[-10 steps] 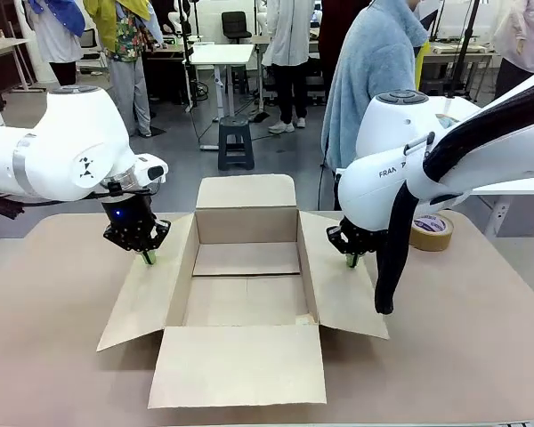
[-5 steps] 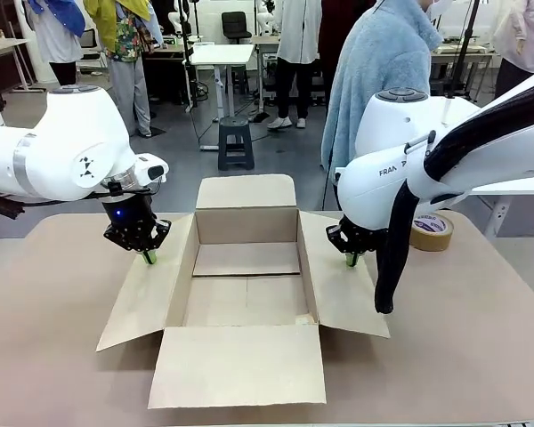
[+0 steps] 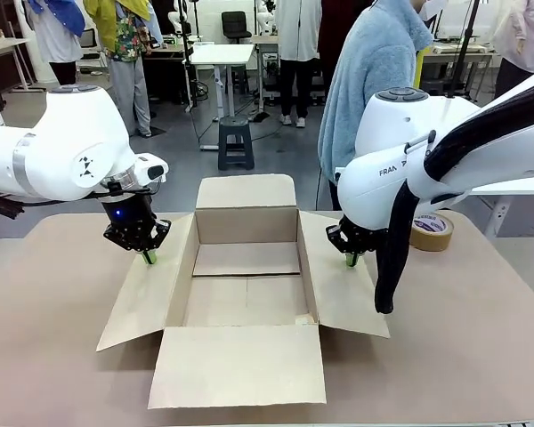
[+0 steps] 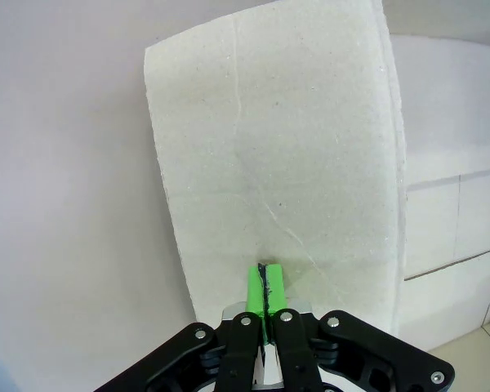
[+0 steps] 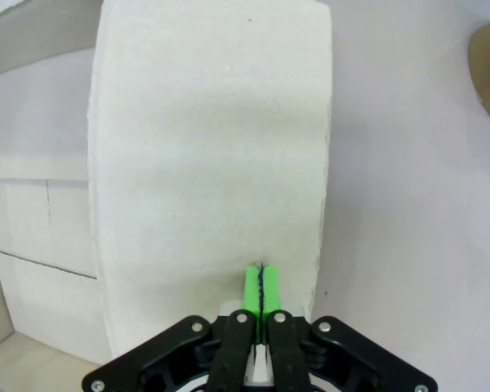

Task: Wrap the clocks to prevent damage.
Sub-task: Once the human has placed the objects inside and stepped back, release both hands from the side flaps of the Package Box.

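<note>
Left arm: enters from 9 o'clock, wrist bent down. The left gripper (image 3: 148, 257) points at the table, tips over the far part of the left flap (image 3: 147, 298).
Left tool: green pads (image 4: 256, 284) pressed together, nothing between them. Cannot tell whether the tips touch the flap.
Right arm: enters from 3 o'clock with a black cable sleeve (image 3: 393, 258) hanging along it. The right gripper (image 3: 351, 260) points down over the far part of the right flap (image 3: 343, 289).
Right tool: pads (image 5: 253, 287) pressed flat against each other, holding nothing. Contact with the flap not resolvable.
Surroundings: packing tape roll (image 3: 432, 231) lies on the table (image 3: 53, 356) at 2 o'clock, just beyond the right arm. A person in a light blue fleece (image 3: 374, 80) stands at 1 o'clock behind the far edge. A small stool (image 3: 236, 142) is on the floor at 12 o'clock.
Box: cardboard box (image 3: 246, 227) at table centre, between the two grippers.
Box look: plain brown, open-topped, all four flaps splayed outward. Near flap (image 3: 240, 365) lies flat toward 6 o'clock, far flap (image 3: 246, 191) stands up at 12. Its bottom seam is visible.
</note>
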Motion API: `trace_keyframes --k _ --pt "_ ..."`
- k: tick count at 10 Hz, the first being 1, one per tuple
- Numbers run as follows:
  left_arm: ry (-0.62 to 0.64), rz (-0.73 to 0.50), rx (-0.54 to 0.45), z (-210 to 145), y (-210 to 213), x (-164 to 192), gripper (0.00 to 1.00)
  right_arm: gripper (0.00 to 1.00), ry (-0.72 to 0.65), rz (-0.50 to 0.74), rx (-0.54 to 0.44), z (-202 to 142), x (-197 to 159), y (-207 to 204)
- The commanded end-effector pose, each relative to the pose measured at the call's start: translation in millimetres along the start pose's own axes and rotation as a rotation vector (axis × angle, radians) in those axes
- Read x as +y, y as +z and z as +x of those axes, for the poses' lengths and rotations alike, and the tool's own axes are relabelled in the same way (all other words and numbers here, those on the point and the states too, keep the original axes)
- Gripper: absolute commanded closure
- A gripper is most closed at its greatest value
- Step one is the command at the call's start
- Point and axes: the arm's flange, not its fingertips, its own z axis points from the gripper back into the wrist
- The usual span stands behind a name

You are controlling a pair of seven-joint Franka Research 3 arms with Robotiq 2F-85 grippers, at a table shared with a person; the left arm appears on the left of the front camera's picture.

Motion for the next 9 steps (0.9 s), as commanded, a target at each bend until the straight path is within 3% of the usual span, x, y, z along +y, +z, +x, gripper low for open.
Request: trace_keyframes --k 1,9 --pt "0.009 0.008 0.005 -1.4 -0.3 0.2 0.99 0.99 0.0 -0.009 0.007 -1.4 1.0 1.0" --pt "0.009 0.008 0.005 -1.4 -0.3 0.2 0.99 0.99 0.0 -0.009 0.007 -1.4 1.0 1.0"
